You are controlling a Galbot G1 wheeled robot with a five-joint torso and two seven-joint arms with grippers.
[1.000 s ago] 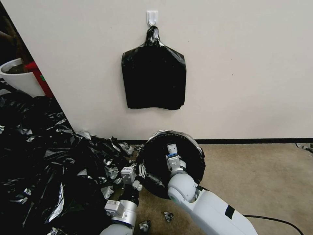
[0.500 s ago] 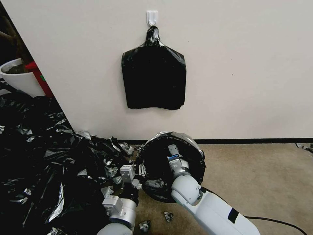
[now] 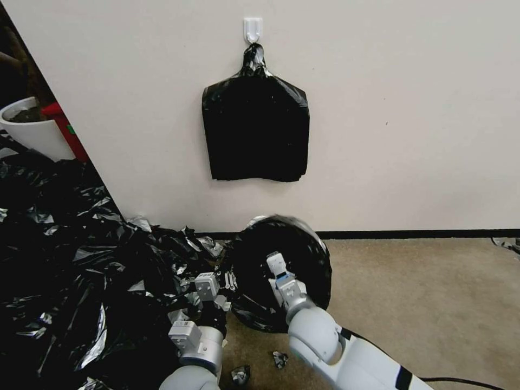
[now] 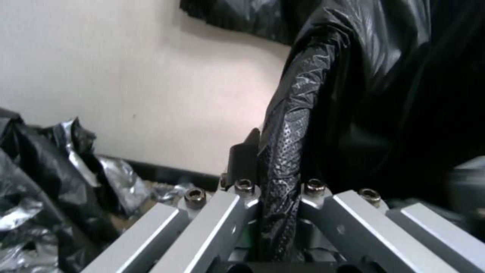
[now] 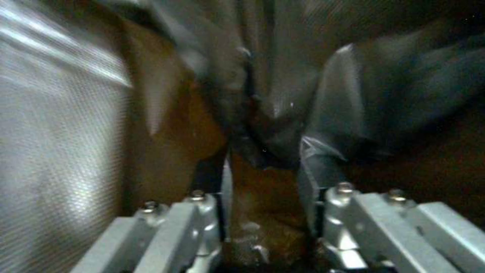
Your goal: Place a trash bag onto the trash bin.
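Bag (image 3: 303,254) edge pinched in left end effector (image 4: 275,170).

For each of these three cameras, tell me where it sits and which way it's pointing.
Head view: high on the robot, facing the wall and floor; both arms show, the right gripper inside the trash bag.
Left wrist view: behind the left gripper, shut on the bag's edge.
Right wrist view: behind the right gripper, open inside the bag.
All three share the bag.

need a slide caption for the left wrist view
Left pincer shut on the bag-covered rim of the trash bin, the black trash bag draped over it, near the wall.
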